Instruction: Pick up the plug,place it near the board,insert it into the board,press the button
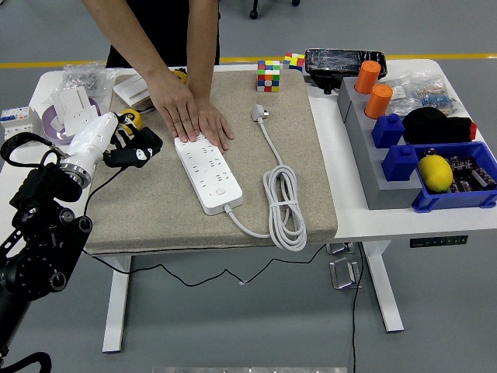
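The white power strip (206,175) lies on the beige mat (295,171), running from about 11 o'clock to 5 o'clock, and a person's 2 hands (190,116) press flat on its far end, apparently to stop it sliding when something is pushed into it. The plug (257,113) lies loose on the mat at roughly 2 o'clock from the strip, its white cable (281,203) trailing toward the near edge of the worktop (388,217) in a coil, so nothing is inserted yet. The robot's left hand (132,148) hovers at 9 o'clock of the strip, clear of it, its dark fingers (147,142) loosely curled and empty. The right arm is out of sight.
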Robot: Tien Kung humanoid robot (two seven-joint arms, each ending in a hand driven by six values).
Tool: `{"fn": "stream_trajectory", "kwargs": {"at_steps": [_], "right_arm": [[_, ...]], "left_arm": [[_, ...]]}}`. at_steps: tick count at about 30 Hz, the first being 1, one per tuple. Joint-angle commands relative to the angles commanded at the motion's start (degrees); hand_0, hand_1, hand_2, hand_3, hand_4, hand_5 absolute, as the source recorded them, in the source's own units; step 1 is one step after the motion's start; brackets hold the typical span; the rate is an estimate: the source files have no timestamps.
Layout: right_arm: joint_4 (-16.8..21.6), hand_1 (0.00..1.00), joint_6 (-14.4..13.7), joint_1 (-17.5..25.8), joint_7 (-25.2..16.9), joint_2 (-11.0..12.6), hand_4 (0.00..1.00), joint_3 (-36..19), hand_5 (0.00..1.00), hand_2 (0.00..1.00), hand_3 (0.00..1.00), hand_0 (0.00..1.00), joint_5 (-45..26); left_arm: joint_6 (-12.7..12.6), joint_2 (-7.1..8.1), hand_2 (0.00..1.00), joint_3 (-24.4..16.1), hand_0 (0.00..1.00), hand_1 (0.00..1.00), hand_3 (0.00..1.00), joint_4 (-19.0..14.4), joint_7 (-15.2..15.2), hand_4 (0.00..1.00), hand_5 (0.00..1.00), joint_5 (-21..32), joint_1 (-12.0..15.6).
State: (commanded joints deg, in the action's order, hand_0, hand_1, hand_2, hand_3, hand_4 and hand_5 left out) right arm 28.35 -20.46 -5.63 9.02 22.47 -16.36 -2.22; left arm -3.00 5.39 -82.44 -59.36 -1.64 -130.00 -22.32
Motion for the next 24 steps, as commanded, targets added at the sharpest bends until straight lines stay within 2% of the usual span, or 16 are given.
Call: {"fn": "stream_trajectory", "kwargs": {"at_steps": [4,5,8,10,11,16,17,22,23,24], "right_arm": [[0.0,0.862,0.0,-0.1,0.0,-0.1,0.998,-0.1,0.998,0.793,0.810,0.998,0.1],[0.1,0.861,-0.1,-0.2,0.0,-0.2,0.998,-0.2,0.998,0.793,0.810,0.998,0.2],[0.2,0.861,-0.2,-0.3,0.0,-0.2,0.998,-0.3,0.998,0.793,0.810,0.998,0.3],[0.1,0.861,-0.2,-0.2,0.0,-0.2,0.998,-0.3,0.998,0.793,0.810,0.998,0.3],[0.1,0.861,-0.2,-0.1,0.1,-0.2,0.998,-0.2,0.998,0.792,0.809,0.998,0.2],[0.1,0.861,-0.1,0.0,0.1,-0.2,0.998,-0.1,0.998,0.792,0.809,0.998,0.2],[0.1,0.862,-0.2,-0.1,0.1,-0.2,0.998,-0.2,0.998,0.793,0.809,0.998,0.3],[0.1,0.862,-0.2,-0.1,0.0,-0.3,0.998,-0.2,0.998,0.793,0.809,0.998,0.3],[0.1,0.860,-0.2,-0.1,0.0,-0.3,0.998,-0.2,0.998,0.792,0.809,0.998,0.3],[0.1,0.860,-0.2,-0.1,0.1,-0.3,0.998,-0.2,0.998,0.792,0.809,0.998,0.3]], "left_arm": [[-1.7,-0.62,0.331,-0.9,0.453,0.375,0.369,3.8,1.8,0.569,0.217,0.0,0.3],[-2.0,-0.83,0.335,-1.1,0.459,0.403,0.375,4.4,2.2,0.577,0.219,0.0,0.4],[-2.6,-0.97,0.335,-0.6,0.459,0.403,0.375,5.0,2.5,0.577,0.219,0.0,0.7],[-2.5,-0.83,0.335,0.7,0.459,0.403,0.375,5.0,2.6,0.577,0.219,0.0,0.9],[-2.2,-0.81,0.368,1.3,0.472,0.466,0.402,5.0,2.7,0.596,0.212,0.0,0.9],[-0.2,-1.33,0.368,1.5,0.472,0.466,0.402,5.5,2.6,0.596,0.212,0.0,0.7],[0.0,-1.35,0.493,1.5,0.531,0.599,0.465,5.7,2.6,0.712,0.247,0.0,0.7],[1.5,-1.44,0.493,1.0,0.531,0.599,0.465,6.6,2.4,0.712,0.247,0.0,0.3],[1.7,-1.48,0.699,0.9,0.665,0.758,0.592,6.6,2.4,0.889,0.341,0.0,0.3],[1.8,-1.50,0.699,0.9,0.665,0.758,0.592,6.6,2.4,0.889,0.341,0.0,0.3]]}}
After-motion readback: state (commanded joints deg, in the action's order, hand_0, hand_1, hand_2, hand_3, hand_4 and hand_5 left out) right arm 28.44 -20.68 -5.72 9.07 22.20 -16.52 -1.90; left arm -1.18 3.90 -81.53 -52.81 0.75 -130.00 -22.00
